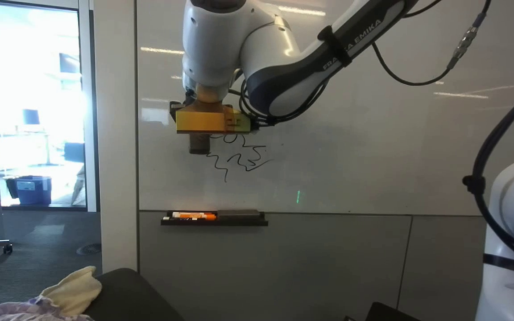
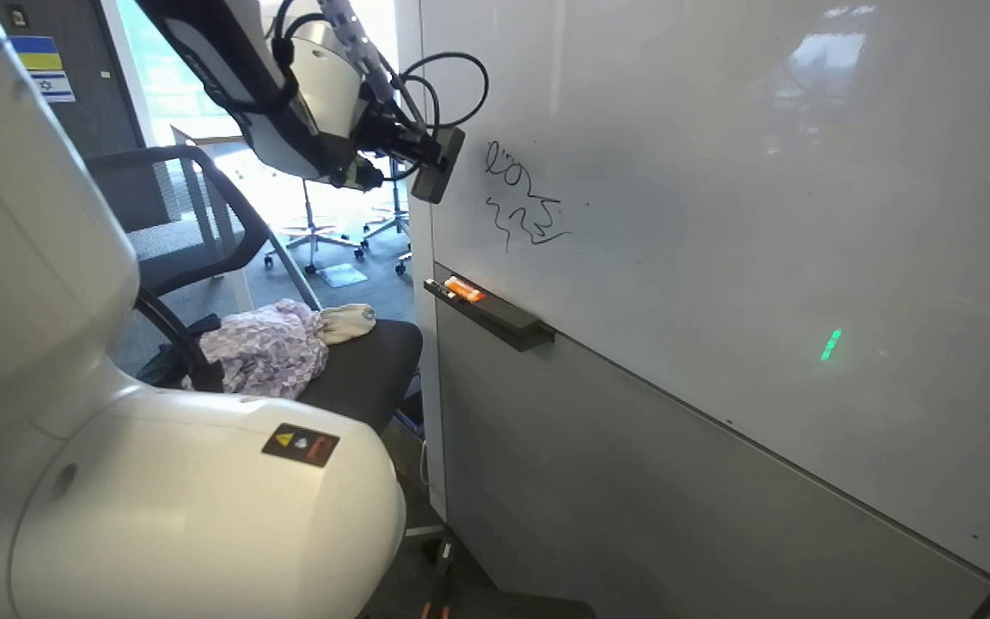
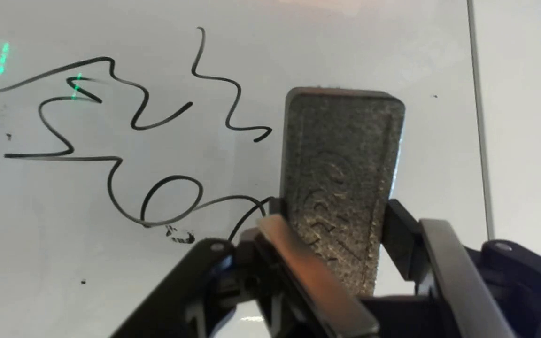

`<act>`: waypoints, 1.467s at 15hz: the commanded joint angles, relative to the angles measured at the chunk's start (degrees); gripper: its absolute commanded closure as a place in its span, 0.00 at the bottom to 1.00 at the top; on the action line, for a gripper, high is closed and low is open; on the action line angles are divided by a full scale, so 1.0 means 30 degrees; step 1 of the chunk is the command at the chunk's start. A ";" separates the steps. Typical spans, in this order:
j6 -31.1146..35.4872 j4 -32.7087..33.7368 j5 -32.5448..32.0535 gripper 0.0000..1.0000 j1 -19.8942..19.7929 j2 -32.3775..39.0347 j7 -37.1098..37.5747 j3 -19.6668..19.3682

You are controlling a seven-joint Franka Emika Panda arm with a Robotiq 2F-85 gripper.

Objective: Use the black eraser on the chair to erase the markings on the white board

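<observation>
The black eraser (image 3: 341, 141) is pinched between the two fingers of my gripper (image 3: 334, 220) in the wrist view. It also shows in both exterior views (image 1: 199, 145) (image 2: 438, 168). The markings (image 3: 146, 96) are dark loops and zigzags on the white board (image 3: 87, 23). In the wrist view they lie left of the eraser, and one loop end runs behind my left finger. Both exterior views show the markings (image 1: 239, 160) (image 2: 529, 202) too. I cannot tell whether the eraser touches the board. The chair (image 1: 127, 294) is dark and partly seen, below and left of the board.
A black tray (image 1: 214, 222) with an orange marker (image 1: 201, 216) and a dark block (image 1: 239, 214) is fixed under the markings. A patterned cloth heap (image 2: 267, 348) lies on the chair. The board's side seam (image 3: 482, 141) runs right of the eraser in the wrist view.
</observation>
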 commanded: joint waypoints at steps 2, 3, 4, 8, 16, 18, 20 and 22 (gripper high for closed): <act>0.2353 0.0577 -0.2711 0.72 -0.0377 0.1195 0.1945 -0.0640; 0.2329 0.0571 -0.3710 0.72 -0.0450 0.1279 0.2836 -0.0583; 0.2177 0.0577 -0.4847 0.72 -0.0490 0.1299 0.3855 -0.0485; 0.0755 0.0500 -0.8325 0.72 -0.0198 0.1518 0.7661 -0.0102; -0.3081 0.0676 -0.9292 0.72 0.0577 0.2967 1.1371 -0.0155; -0.3657 0.0929 -1.0335 0.72 0.0657 0.3323 1.2225 -0.0148; -0.4174 0.1303 -1.1519 0.72 0.0650 0.3771 1.2905 -0.0187; -0.4563 0.1688 -1.2421 0.72 0.0569 0.4269 1.3393 -0.0277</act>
